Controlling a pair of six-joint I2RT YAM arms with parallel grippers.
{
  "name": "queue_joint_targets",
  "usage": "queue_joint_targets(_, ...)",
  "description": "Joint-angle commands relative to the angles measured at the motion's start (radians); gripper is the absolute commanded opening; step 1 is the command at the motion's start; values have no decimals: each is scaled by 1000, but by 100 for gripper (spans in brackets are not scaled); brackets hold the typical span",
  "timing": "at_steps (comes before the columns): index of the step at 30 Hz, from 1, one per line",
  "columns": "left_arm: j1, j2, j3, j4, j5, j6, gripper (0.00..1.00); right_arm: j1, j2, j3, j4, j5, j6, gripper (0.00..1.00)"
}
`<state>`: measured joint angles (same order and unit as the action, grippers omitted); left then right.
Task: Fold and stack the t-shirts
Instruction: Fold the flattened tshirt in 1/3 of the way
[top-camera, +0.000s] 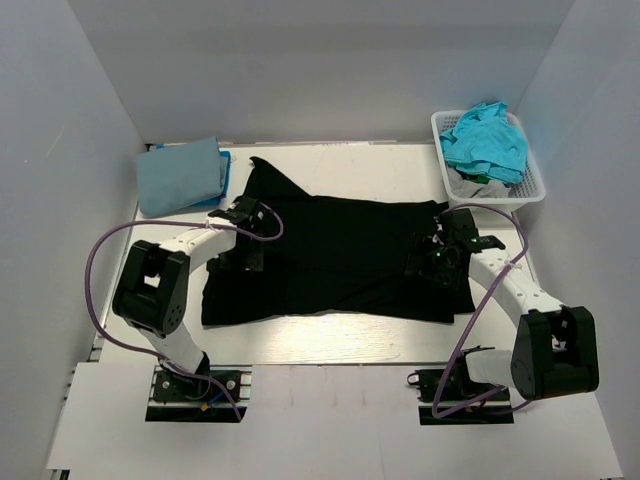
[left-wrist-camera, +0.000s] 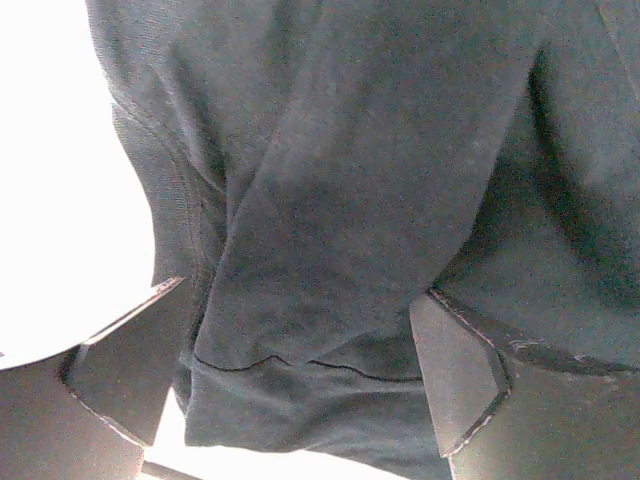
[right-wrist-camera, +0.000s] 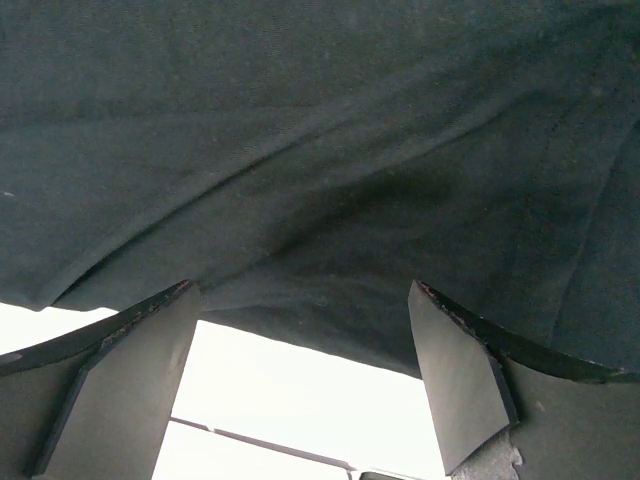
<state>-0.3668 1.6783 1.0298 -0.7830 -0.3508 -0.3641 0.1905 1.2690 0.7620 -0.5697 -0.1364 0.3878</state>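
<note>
White table (top-camera: 330, 340) carries the black t-shirt (top-camera: 340, 260); my left fingers (left-wrist-camera: 455, 375) and right fingers (right-wrist-camera: 455, 380) gape, so I'd pinch both edges evenly, then fold.

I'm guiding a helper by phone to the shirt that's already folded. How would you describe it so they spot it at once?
On the white table, look to the far left corner, past the left arm, for the light blue shirt. It is neatly folded, whereas the black shirt lies spread mid-table and the turquoise shirt is bunched in the basket.
</note>
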Motion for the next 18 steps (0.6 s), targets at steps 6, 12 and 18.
queue_joint_targets(6,25,21,44,143,-33,-32,100,3,4,46,27,-22,-6,90)
queue_joint_targets(12,10,95,142,200,42,20,100,6,-7,56,10,14,-7,90)
queue_joint_targets(18,-1,124,182,261,110,56,100,4,-23,42,16,26,13,90)
